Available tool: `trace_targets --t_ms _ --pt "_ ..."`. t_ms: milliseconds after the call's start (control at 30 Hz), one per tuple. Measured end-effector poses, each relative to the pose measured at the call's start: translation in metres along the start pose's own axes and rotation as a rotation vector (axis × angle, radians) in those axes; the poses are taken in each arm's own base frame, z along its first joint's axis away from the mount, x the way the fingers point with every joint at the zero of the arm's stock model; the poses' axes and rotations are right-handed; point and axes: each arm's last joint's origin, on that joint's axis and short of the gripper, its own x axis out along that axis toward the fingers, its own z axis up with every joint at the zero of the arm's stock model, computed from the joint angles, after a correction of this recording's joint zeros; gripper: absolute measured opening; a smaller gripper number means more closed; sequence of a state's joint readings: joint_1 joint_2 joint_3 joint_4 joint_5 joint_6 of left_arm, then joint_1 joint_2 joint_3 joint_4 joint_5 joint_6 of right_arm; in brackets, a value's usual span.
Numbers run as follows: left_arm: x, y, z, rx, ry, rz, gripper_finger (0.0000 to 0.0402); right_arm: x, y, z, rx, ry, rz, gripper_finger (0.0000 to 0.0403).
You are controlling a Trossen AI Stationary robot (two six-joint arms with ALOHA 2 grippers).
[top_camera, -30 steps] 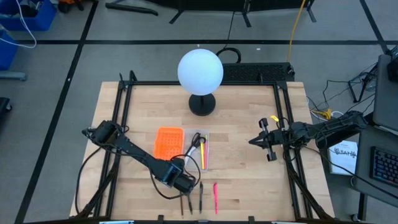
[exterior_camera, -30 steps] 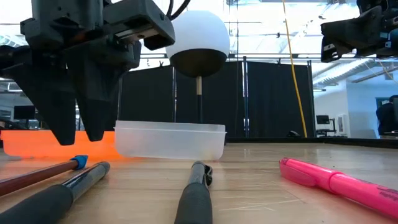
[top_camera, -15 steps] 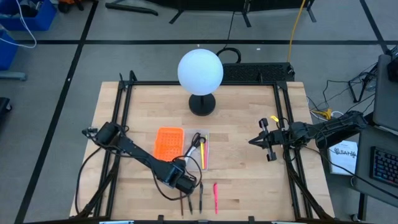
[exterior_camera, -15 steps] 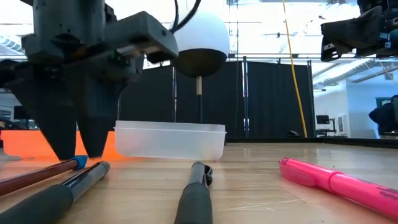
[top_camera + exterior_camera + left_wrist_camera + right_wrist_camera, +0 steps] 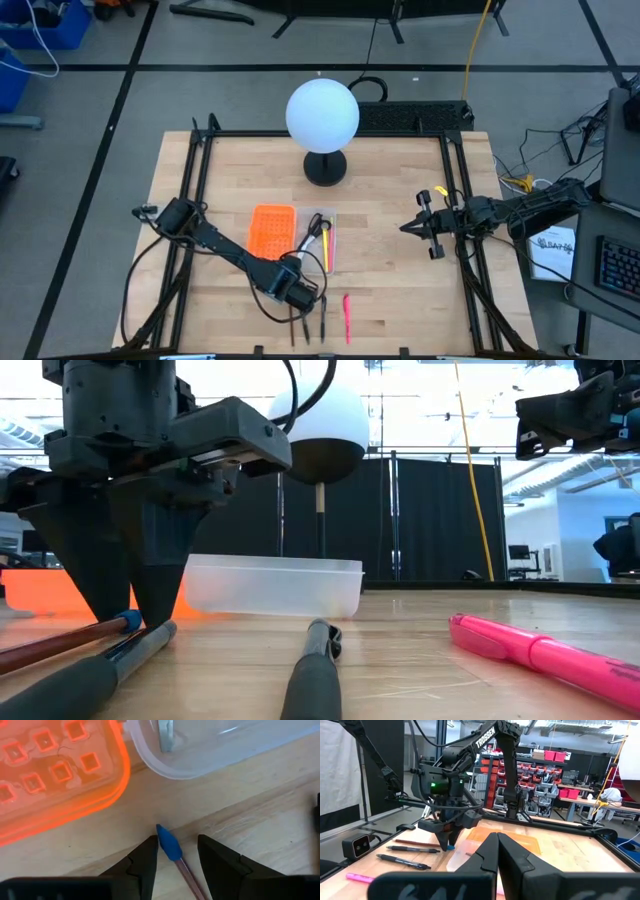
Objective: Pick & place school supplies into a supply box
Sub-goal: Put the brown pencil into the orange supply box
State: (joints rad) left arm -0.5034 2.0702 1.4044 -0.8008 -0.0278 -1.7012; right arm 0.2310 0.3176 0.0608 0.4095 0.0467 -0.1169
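On the pale wood-plank counter, the orange grid-moulded half of the box joins its clear, round-cornered plastic tray, where scissors and a yellow pencil lie. The left hand has sunk lower than a second ago; its spread fingers now straddle the blue-capped tip of a slim brown pencil, which lies just short of the box. Beside it lie dark pens and a glossy pink marker. The right hand hovers well apart, pressed together.
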Motion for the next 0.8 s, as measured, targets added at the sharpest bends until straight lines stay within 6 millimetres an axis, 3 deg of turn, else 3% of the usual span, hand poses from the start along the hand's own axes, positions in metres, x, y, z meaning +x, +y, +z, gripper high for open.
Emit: trace_targets --t_ms 133,367,567,667,800 --pt "-0.003 0.0 -0.001 0.0 0.001 -0.011 0.0128 0.0 0.0 0.0 0.0 -0.001 0.0 0.0" --pt "-0.003 0.001 -0.001 0.001 0.0 -0.008 0.0025 0.0 0.0 0.0 0.0 0.0 0.0 0.0" --pt "-0.009 -0.001 -0.004 0.007 0.003 -0.027 0.0031 0.0 0.0 0.0 0.0 0.002 0.0 0.0" --pt "-0.028 -0.009 -0.012 0.01 0.039 -0.107 0.0028 0.0 0.0 0.0 0.0 0.002 0.0 0.0" --pt "-0.082 -0.018 -0.011 0.039 0.023 -0.233 0.0018 0.0 0.0 0.0 -0.006 0.002 0.0 0.0"
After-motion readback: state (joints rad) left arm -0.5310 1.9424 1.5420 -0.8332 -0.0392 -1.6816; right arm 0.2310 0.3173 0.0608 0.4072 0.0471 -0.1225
